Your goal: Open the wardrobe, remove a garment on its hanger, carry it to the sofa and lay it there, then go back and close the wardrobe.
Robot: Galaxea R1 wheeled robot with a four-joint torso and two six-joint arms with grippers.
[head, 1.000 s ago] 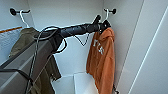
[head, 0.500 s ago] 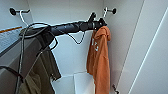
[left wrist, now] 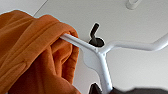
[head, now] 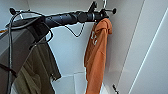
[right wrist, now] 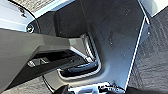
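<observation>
Left arm: reaches up from the lower left into the open wardrobe (head: 62, 57), a dark jointed tube with a cable looped beneath it
Left gripper (head: 101, 13): high up by the top of the orange garment, its jaws at the neck of the hanger; whether they are apart or clamped on the hanger I cannot tell
Hanger (left wrist: 105, 62): thin and white; in the left wrist view its stem rises from just by the jaws and splits into two arms, one running into the orange cloth, the other sweeping away bare; in the head view its curved hook shows just above the jaws (head: 104, 3)
Garment (head: 96, 57): orange hooded sweatshirt with white lettering on the chest, hanging straight down directly beneath the jaws, hood bunched at the top; in the left wrist view its folds (left wrist: 32, 55) lie just beside the jaws, draped over one hanger arm
Wardrobe inside: white back wall behind the garment, white floor panel well below the jaws
Wardrobe door (head: 150, 55): white, swung open, to the far side of the garment from the arm
Olive jacket (head: 37, 72): olive green, hanging well below the arm's near end, apart from the orange garment
Right gripper: state cannot be told; the right wrist view shows dark robot parts over grey carpet (right wrist: 152, 70)
</observation>
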